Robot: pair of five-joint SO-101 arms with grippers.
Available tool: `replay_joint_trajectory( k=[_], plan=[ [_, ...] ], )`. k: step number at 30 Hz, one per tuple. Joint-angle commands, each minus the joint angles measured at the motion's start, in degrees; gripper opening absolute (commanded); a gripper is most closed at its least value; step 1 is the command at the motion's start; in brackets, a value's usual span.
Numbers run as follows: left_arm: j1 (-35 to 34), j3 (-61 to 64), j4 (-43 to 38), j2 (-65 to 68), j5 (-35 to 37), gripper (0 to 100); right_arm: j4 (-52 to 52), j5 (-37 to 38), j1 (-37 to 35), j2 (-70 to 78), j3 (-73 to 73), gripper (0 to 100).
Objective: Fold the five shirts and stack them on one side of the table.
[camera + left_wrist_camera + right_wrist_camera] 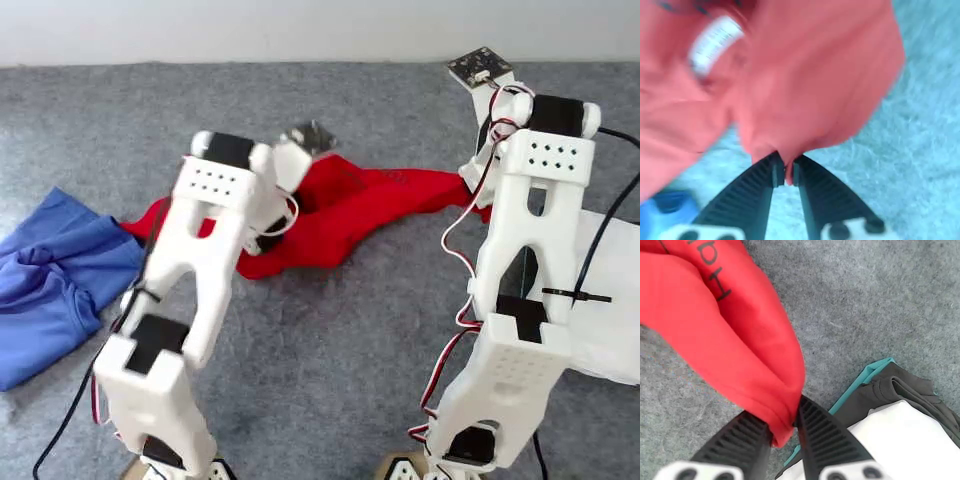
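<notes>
From above you see the red shirt [350, 215] stretched over the grey mat [360, 340] between your two arms, a crumpled blue shirt [50, 280] beside its left-arm end and a white shirt [610, 300] beside its right-arm end. In the left wrist view your left gripper [785, 172] is pinched tight on a fold of the red shirt's edge. In the right wrist view your right gripper [785, 427] clamps the red shirt's other end; near it the white shirt lies on a dark shirt [900, 387].
</notes>
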Motion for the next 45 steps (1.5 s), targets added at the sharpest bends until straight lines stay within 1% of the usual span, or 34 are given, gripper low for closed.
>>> replay_joint_trajectory(
  k=[1, 4, 7, 10, 14, 19, 24, 25, 29, 32, 35, 38, 40, 43, 45],
  plan=[
    [-1.6, -3.0, 1.3, -10.5, -0.1, 2, 2.0, 0.3, 0.0, -7.6, -2.4, 0.9],
    [-3.5, -3.7, 1.2, -17.5, -0.1, 2, 2.0, 0.4, 0.0, -12.0, -2.4, 0.9],
    [-5.8, -7.3, 1.0, -23.3, 0.3, 2, 2.0, 0.4, 0.0, -18.2, -2.4, 0.9],
    [-8.4, -12.8, -1.0, -27.2, 3.5, 2, 1.9, 0.5, -0.2, -24.9, -2.4, 0.9],
    [-11.6, -22.5, -2.0, -29.3, 6.8, 2, 1.5, 3.2, -0.2, -33.5, -2.4, 0.9],
    [-14.2, -39.2, -2.3, -29.5, 6.8, 2, -0.1, 6.2, -0.1, -43.2, -2.5, 0.9],
    [-16.1, -53.6, -8.4, -29.5, 6.5, 2, -6.9, 8.8, 0.1, -51.8, -2.5, 0.9],
    [-16.4, -55.5, -9.8, -29.6, 5.6, 2, -8.3, 9.2, 0.1, -53.3, -2.5, 0.9],
    [-16.6, -63.0, -13.1, -29.8, -2.5, 2, -13.0, 11.1, 0.1, -58.3, -2.5, 0.9],
    [-16.6, -68.9, -13.8, -29.8, -8.0, 2, -15.0, 12.8, 0.2, -61.9, -2.5, 0.9],
    [-16.7, -73.6, -12.8, -29.8, -12.4, 2, -15.7, 14.9, 0.2, -65.4, -2.5, 0.9],
    [-16.7, -77.7, -10.0, -29.8, -14.9, 2, -15.2, 17.1, 0.2, -68.6, -2.5, 0.9],
    [-16.7, -80.2, -6.9, -29.8, -15.1, 2, -15.1, 18.5, 0.9, -70.5, -2.5, 0.9],
    [-16.7, -80.7, -0.7, -31.1, -15.1, 2, -14.0, 19.4, 5.6, -72.2, -2.4, 0.9],
    [-16.7, -79.4, 1.4, -32.3, -14.9, 2, -10.0, 20.2, 7.5, -72.2, -2.3, 0.9]
  ],
)
